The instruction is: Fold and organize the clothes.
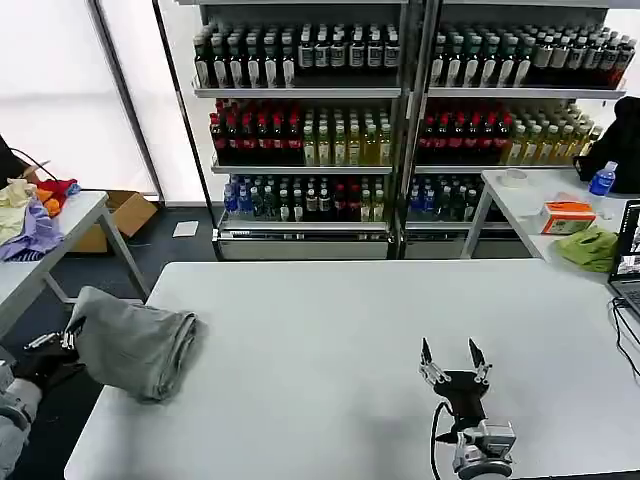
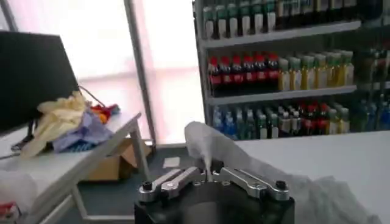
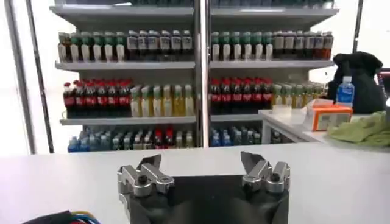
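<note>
A light grey T-shirt (image 1: 135,345), folded into a rough rectangle, lies on the white table's (image 1: 330,330) left edge and hangs a little over it. My left gripper (image 1: 68,338) is at that edge, shut on a pinch of the shirt's fabric; in the left wrist view the grey T-shirt (image 2: 210,143) rises from between the closed left gripper (image 2: 208,171). My right gripper (image 1: 453,352) rests over the table near its front right, open with nothing between its fingers, as the right wrist view shows at the right gripper (image 3: 201,163).
A side table (image 1: 70,225) on the left holds cream, lavender and red garments (image 1: 30,210). Another table (image 1: 545,200) at the right carries an orange box (image 1: 567,215), a green cloth (image 1: 590,248) and a bottle. Shelves of drinks (image 1: 400,110) stand behind. A laptop (image 1: 630,260) sits at the right edge.
</note>
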### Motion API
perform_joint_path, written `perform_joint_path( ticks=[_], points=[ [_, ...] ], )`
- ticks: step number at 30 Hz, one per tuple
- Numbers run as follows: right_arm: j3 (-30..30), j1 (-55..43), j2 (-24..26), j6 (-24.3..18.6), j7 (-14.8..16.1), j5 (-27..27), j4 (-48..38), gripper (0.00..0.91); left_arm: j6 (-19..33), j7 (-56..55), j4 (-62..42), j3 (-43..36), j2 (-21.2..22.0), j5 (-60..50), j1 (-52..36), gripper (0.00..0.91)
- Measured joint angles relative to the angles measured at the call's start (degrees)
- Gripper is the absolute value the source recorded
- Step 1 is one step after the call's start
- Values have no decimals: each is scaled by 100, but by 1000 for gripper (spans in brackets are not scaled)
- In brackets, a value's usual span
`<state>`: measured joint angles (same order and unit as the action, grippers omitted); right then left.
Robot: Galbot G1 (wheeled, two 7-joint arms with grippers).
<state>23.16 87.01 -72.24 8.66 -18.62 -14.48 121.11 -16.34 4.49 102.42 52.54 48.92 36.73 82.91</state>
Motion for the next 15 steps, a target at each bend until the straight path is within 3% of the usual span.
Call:
perform_joint_path(
  ticks=[6, 15],
  points=[
    [100, 73, -74, 0, -8, 42, 9, 907, -51, -129, 713, -346, 206, -187, 75, 0],
    [345, 304, -270, -12, -11, 194, 109, 907, -235, -522, 1693, -2201, 855, -870, -267, 0]
  ],
)
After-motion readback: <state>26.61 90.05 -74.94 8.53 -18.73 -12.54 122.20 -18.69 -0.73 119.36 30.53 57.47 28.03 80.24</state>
